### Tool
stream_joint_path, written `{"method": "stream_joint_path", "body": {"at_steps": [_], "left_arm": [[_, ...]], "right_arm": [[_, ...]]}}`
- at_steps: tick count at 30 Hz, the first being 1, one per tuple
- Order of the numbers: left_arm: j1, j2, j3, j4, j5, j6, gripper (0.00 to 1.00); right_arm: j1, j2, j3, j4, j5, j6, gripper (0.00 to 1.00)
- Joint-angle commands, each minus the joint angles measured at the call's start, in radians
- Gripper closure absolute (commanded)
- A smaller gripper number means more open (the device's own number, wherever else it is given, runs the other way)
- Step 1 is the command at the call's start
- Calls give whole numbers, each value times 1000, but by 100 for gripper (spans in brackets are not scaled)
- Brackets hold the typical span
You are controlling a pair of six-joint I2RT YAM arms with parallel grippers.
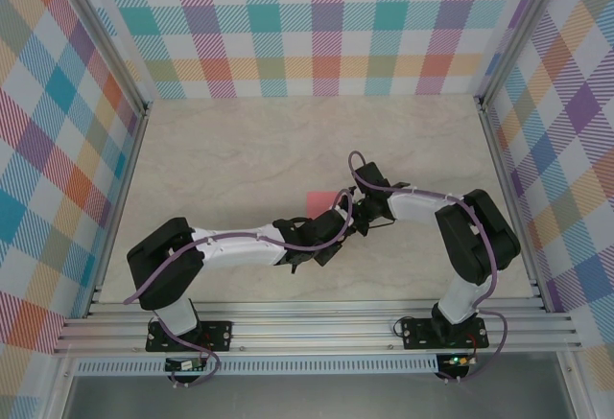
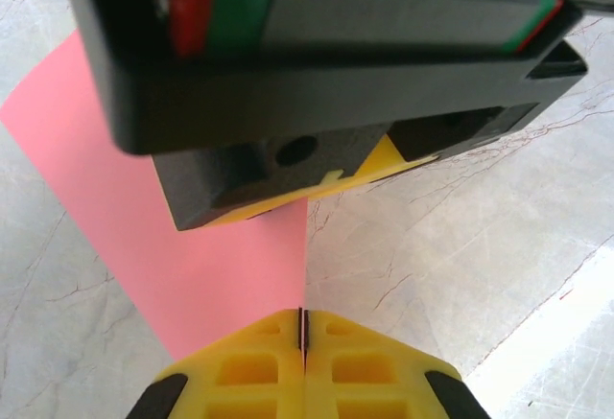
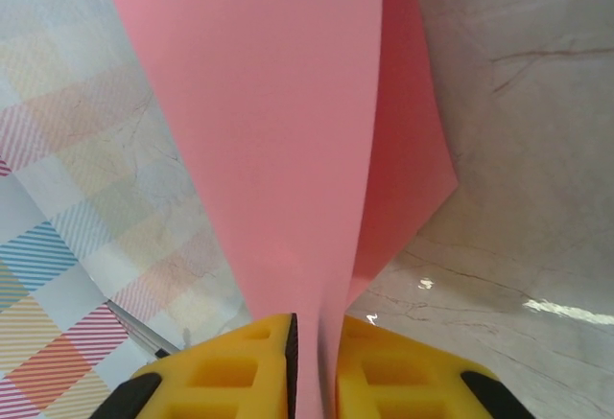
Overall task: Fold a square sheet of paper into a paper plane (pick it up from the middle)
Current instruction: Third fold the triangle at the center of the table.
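We pinch the square sheet of paper from both sides: right gripper holds it raised, left gripper is pressed shut on its edge, likely for creasing.

1. Bright, even light falls from overhead; the table around the pink paper looks pale and evenly lit
2. Shadows are faint and soft-edged, darkest under the left arm just below the paper
3. Right wrist view: a white glare streak lies on the table right of the paper, and the checked wall left of it is hazy
4. Left wrist view: the table lower right of the paper is washed out
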Motion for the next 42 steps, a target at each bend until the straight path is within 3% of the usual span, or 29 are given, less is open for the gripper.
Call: {"method": "stream_joint_path", "body": {"at_steps": [1,7,13,20,26,31,38,42], "left_arm": [[-13,2,30,8,-9,-10,100],[-12,3,27,8,21,-32,100],[19,-7,12,26,86,-92,100],[86,-73,-88,152,236,-122,100],[153,-91,-79,120,446,-144,100],[211,-79,-90,146,604,-154,100],[254,-69,-90,136,694,-151,100],[267,-58,-91,122,724,-142,100]], "right_arm": [[-12,-6,21,-46,-2,-27,78],[-43,-62,-6,-97,35,-61,66],[-87,-141,-34,-159,97,-111,48],[-120,-161,10,-228,145,-180,45],[-124,-140,41,-198,115,-203,50],[-125,-128,65,-168,90,-214,60],[-126,-65,103,-140,32,-239,78],[-124,-14,135,-115,-26,-244,83]]}}
